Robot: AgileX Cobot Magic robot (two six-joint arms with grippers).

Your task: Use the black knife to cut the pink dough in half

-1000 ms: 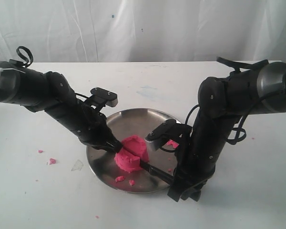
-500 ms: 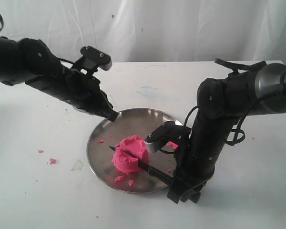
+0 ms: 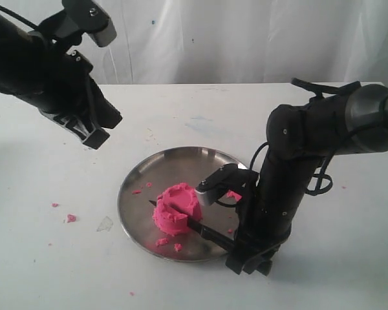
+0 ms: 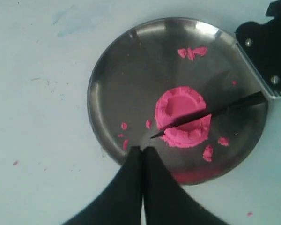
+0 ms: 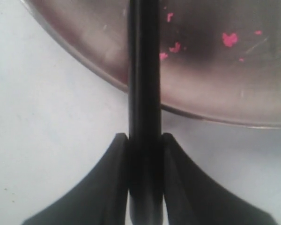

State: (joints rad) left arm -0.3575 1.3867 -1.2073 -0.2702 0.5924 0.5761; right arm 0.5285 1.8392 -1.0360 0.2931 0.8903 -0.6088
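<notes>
The pink dough (image 3: 176, 208) is a cup-shaped mound on the steel plate (image 3: 181, 165); it also shows as the pink dough (image 4: 181, 104) from above. The black knife (image 3: 204, 229) lies sunk across its near side, blade tip poking out left, seen too as the black knife (image 4: 210, 112). My right gripper (image 3: 246, 255) sits low at the plate's front right edge, shut on the knife handle (image 5: 144, 117). My left gripper (image 3: 97, 132) hangs high over the table, back left of the plate, shut and holding nothing; its fingers (image 4: 152, 157) press together.
Small pink crumbs lie on the plate (image 4: 192, 51) and on the white table left of it (image 3: 70, 218). A white curtain backs the table. The right arm (image 3: 297, 161) stands tall over the plate's right rim.
My left gripper has risen up and away to the back left. The knife stays in the dough; the right arm has barely moved.
</notes>
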